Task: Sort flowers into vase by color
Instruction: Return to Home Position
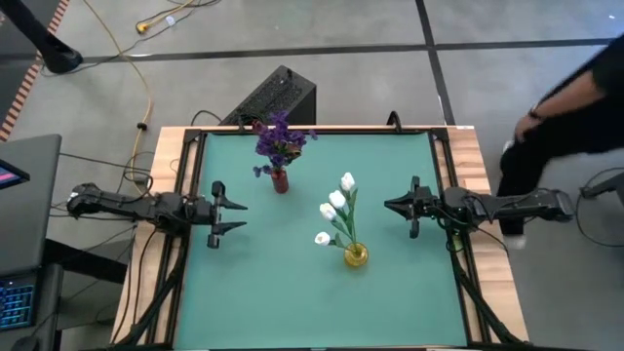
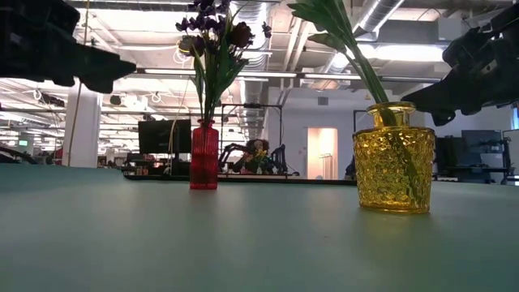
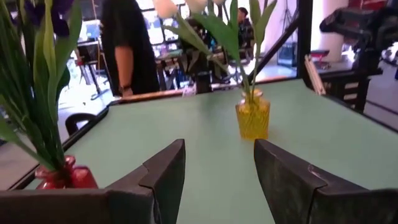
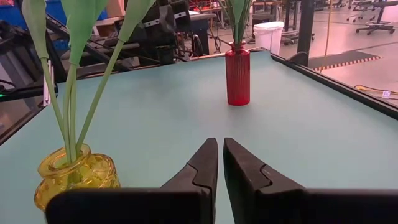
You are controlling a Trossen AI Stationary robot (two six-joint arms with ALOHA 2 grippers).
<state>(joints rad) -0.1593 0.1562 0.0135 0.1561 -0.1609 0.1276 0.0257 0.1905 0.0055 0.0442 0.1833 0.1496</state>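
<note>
With the left fingers (image 1: 232, 214) partly open and empty and the right fingers (image 1: 395, 206) pressed shut on nothing, the white flowers (image 1: 336, 203) stood in the yellow vase (image 1: 356, 255) between them, nearer the right, where a careless sweep could have clipped the leaning stems and toppled it.

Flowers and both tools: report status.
Left tool open, left edge; right tool shut, right edge. White flowers in yellow vase, purple flowers in red vase. Person off table, right side.

Left gripper (image 1: 241, 215) fingers spread; right gripper (image 1: 390, 206) fingers pressed together; both arms level, facing inward.
</note>
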